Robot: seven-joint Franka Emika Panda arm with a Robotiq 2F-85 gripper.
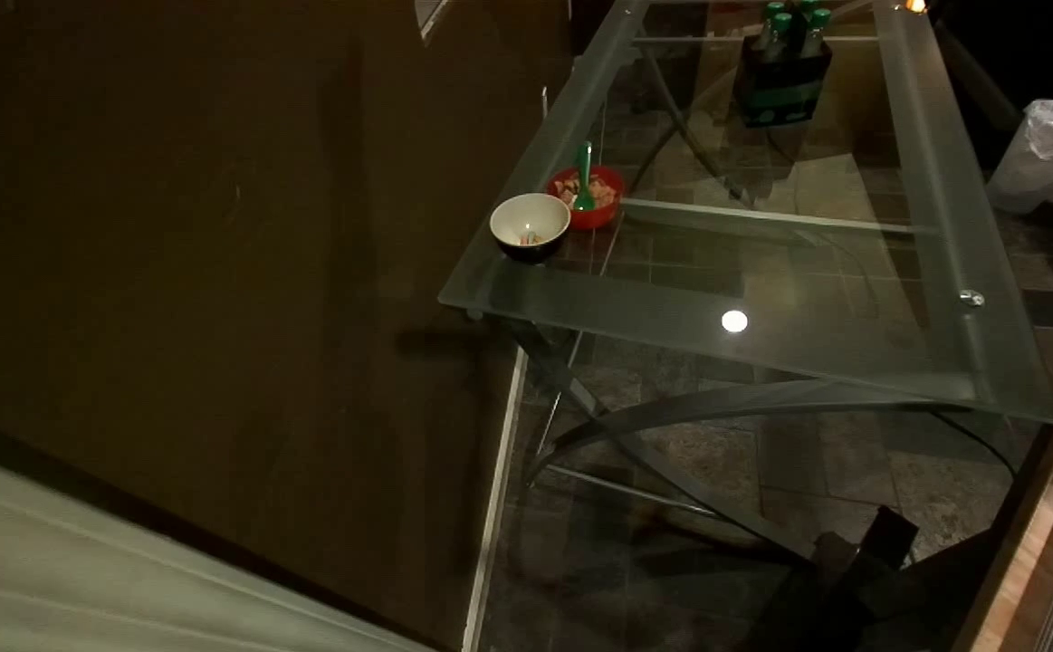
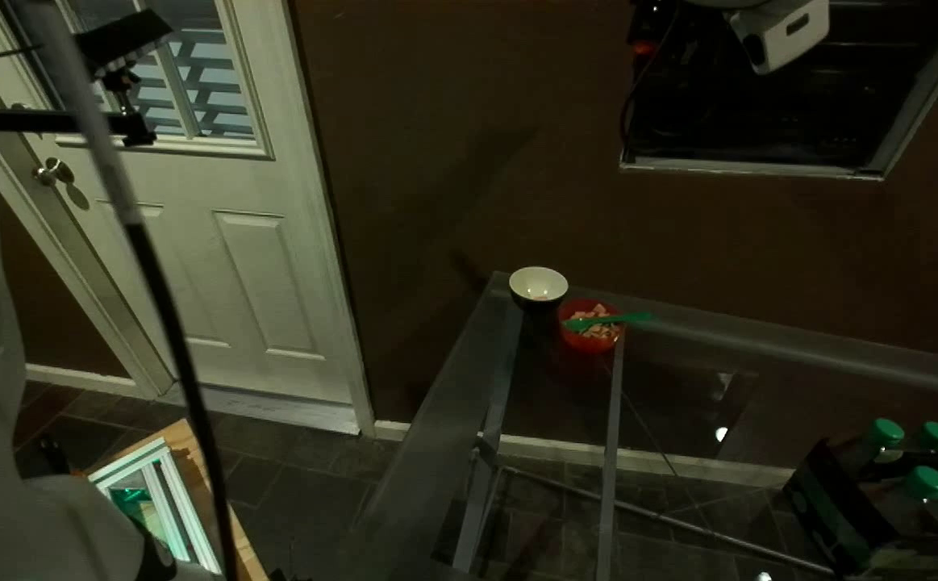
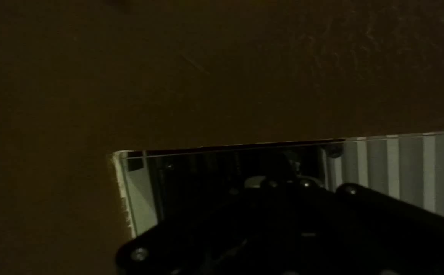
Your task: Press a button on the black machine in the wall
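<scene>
Plainly, the broad, boxy black machine [image 2: 767, 121] sits in a pale-edged rectangular opening [image 2: 751, 170] in the brown wall [image 2: 565, 210], higher than the clear-and-frosted glass surface [image 1: 617, 303]. The robot's black fingers [image 3: 313, 214] stand before that opening in the wrist view, yet they melt so far into the darkness that I cannot tell whether they are parted or clenched, nor whether they touch anything. No button can be picked out either.

By my guess the machine is heavy, stiff and firmly seated, so nothing wants lifting or taking hold of; a push is all it calls for. I would bring the fingers together and meet the button squarely and lightly with their tips, since a small button may be slick under a slanted touch and fragile under a hard shove. The opening's ragged side edge deserves some clearance too.

As for writing, I can read none on the machine; it is too dim. On the surface, a black-and-green carrier [image 1: 781, 95] of green-capped bottles [image 1: 814, 39] shows green marks on its side, but no brand comes clear. I make out no lettering on the black bowl with a white inside [image 1: 526, 213] or the round red bowl [image 1: 600, 218] near it.
</scene>
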